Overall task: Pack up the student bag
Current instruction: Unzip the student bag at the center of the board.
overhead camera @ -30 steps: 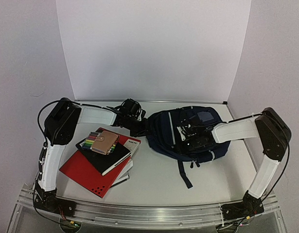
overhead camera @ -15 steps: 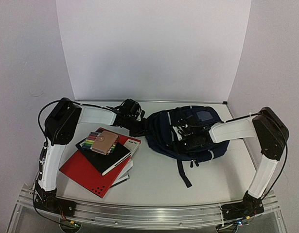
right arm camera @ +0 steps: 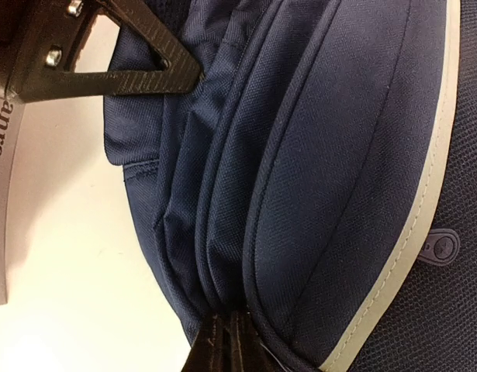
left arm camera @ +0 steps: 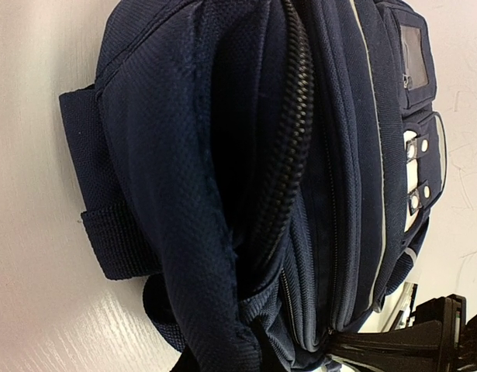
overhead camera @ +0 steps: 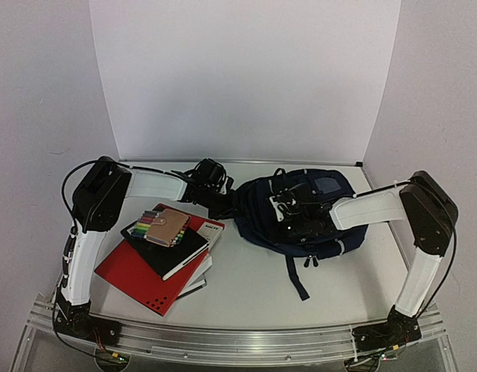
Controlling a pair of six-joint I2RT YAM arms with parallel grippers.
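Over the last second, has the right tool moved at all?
Yes. The right tool has slid left across the student bag, ending closer to the book stack, which has stayed put on the table.

White table (overhead camera: 246, 291), pale and flat. Lying directly on it are the student bag (overhead camera: 257, 213), right of centre toward the back, and a red folder (overhead camera: 129, 275) at left, bearing stacked notebooks (overhead camera: 172, 252).
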